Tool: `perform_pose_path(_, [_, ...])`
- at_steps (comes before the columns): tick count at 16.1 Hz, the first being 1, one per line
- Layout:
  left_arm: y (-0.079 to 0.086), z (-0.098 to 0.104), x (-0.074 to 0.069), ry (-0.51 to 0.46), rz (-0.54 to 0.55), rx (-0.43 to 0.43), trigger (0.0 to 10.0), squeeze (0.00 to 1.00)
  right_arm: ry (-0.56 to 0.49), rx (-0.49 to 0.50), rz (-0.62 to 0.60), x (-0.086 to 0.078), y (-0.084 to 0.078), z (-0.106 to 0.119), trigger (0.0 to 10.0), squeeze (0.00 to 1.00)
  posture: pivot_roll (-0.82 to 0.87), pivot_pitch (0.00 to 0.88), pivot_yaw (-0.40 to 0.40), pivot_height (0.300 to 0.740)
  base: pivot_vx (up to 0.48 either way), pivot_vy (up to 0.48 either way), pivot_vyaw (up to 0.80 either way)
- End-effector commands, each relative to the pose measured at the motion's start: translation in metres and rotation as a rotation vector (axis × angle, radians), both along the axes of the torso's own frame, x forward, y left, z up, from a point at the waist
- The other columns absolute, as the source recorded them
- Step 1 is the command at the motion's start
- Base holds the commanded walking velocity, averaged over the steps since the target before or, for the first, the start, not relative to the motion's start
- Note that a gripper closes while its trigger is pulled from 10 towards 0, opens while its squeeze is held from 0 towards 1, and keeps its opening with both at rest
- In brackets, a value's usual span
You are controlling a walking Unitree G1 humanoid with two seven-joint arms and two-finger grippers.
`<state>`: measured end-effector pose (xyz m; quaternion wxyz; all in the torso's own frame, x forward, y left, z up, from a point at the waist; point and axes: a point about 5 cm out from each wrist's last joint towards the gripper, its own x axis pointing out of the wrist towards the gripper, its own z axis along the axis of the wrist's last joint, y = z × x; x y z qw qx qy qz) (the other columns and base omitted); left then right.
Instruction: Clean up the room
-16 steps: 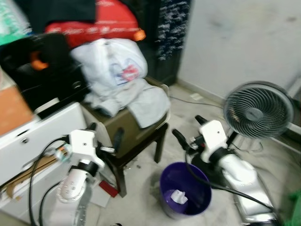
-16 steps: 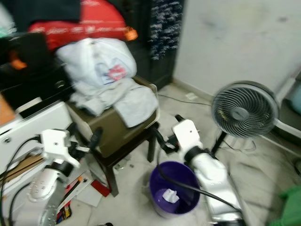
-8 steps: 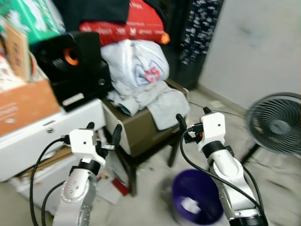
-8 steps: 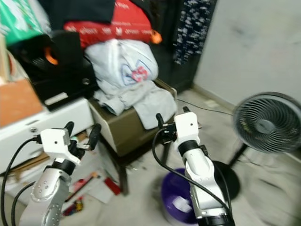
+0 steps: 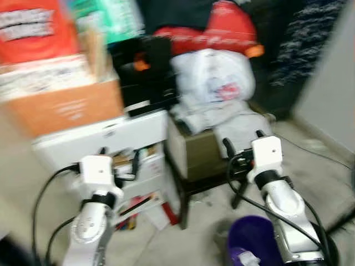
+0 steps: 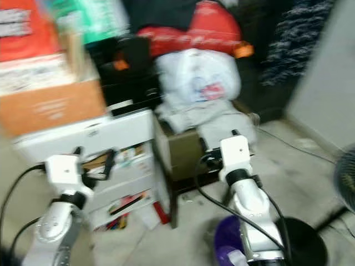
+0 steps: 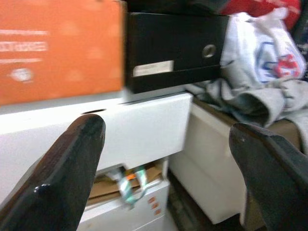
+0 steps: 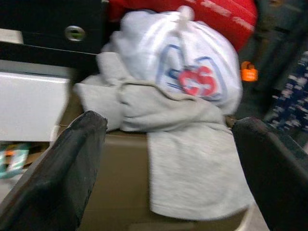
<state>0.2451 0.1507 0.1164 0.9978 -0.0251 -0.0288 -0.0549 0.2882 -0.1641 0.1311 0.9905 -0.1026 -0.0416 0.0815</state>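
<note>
A grey garment (image 5: 222, 119) and a knotted white plastic bag (image 5: 213, 75) lie piled on an olive stool (image 5: 191, 158). A purple bin (image 5: 255, 244) with a white scrap inside stands on the floor at the lower right. My left gripper (image 5: 118, 159) is open in front of the white drawer cabinet (image 5: 111, 138), holding nothing. My right gripper (image 5: 242, 141) is open just before the stool, above the bin, and empty. In the right wrist view the garment (image 8: 183, 163) and bag (image 8: 187, 67) lie between the spread fingers. The picture is blurred.
An orange box (image 5: 66, 105) and a black speaker (image 5: 150, 72) sit on the cabinet, with a red bag (image 5: 222, 27) behind. Papers and a red scrap (image 5: 172, 213) litter the floor under the cabinet. A fan (image 6: 348, 177) stands at the right edge.
The whole picture has swung left: the cabinet and orange box now take the left side and the fan has slid to the right edge. Both arms have moved, fingers still spread.
</note>
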Motion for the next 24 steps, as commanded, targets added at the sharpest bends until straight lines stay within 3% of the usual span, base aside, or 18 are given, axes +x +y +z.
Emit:
perform_pose_path(1, [0.006, 0.002, 0.001, 0.001, 0.029, 0.02, 10.0, 0.0, 0.0, 0.016, 0.008, 0.002, 0.003, 0.002, 10.0, 0.0, -0.07, 0.019, -0.047, 0.74, 0.0, 0.0, 0.78])
perform_pose_path(9, [0.001, 0.001, 0.003, 0.016, -0.002, 0.018, 10.0, 0.0, 0.004, 0.005, 0.026, 0.003, 0.005, 0.001, 10.0, 0.0, -0.08, 0.01, -0.052, 0.74, 0.0, 0.0, 0.78])
perform_pose_path(10, [-0.001, 0.0, 0.003, 0.024, -0.031, 0.015, 10.0, 0.0, 0.003, 0.028, 0.023, 0.004, 0.005, 0.001, 10.0, 0.0, -0.07, 0.01, -0.053, 0.74, 0.0, 0.0, 0.0])
perform_pose_path(14, [0.003, 0.007, -0.003, -0.009, -0.07, 0.014, 10.0, 0.0, -0.018, -0.039, -0.032, 0.005, -0.003, 0.005, 10.0, 0.0, -0.07, 0.013, -0.057, 0.74, 0.0, 0.0, 0.0])
perform_pose_path(16, [0.005, 0.011, -0.011, -0.026, -0.109, 0.014, 10.0, 0.0, -0.016, -0.043, -0.039, 0.0, -0.008, 0.004, 10.0, 0.0, -0.07, 0.013, -0.057, 0.74, 0.0, 0.0, 0.0])
perform_pose_path(18, [0.004, 0.019, -0.023, -0.046, -0.149, 0.064, 10.0, 0.0, -0.036, -0.08, -0.044, -0.018, -0.017, 0.009, 10.0, 0.0, -0.06, 0.026, -0.067, 0.74, 0.0, 0.0, 0.0])
perform_pose_path(20, [0.006, 0.027, -0.027, -0.068, -0.132, 0.051, 10.0, 0.0, -0.039, -0.115, -0.029, -0.034, -0.023, 0.011, 10.0, 0.0, -0.06, 0.032, -0.064, 0.74, 0.0, 0.0, 0.0])
perform_pose_path(24, [0.014, 0.016, -0.035, -0.015, -0.106, 0.034, 10.0, 0.0, -0.017, -0.122, 0.002, -0.044, -0.015, 0.005, 10.0, 0.0, -0.07, 0.029, -0.06, 0.74, 0.0, 0.0, 0.0])
